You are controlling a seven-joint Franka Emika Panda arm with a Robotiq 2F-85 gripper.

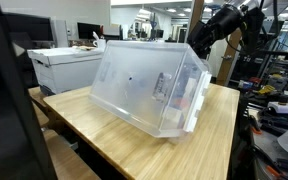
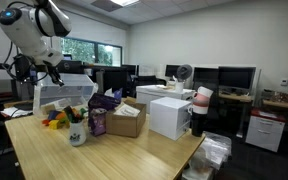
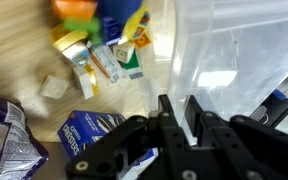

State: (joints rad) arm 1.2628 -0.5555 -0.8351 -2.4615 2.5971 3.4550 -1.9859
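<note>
The black pincer (image 3: 181,110) is closed narrow on the rim of the large clear plastic storage bin (image 1: 144,85), which sits tilted on the wooden table (image 1: 219,125). The bin looks light, slick and slightly flexible. Its stiffer rim, at 1 o'clock, seems the surest hold.

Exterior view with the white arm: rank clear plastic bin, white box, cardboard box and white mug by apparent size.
1: clear plastic bin, though it sits farther back.
2: white cube-shaped box.
3: brown cardboard box.
4: white mug, smallest though nearest the camera.
</note>
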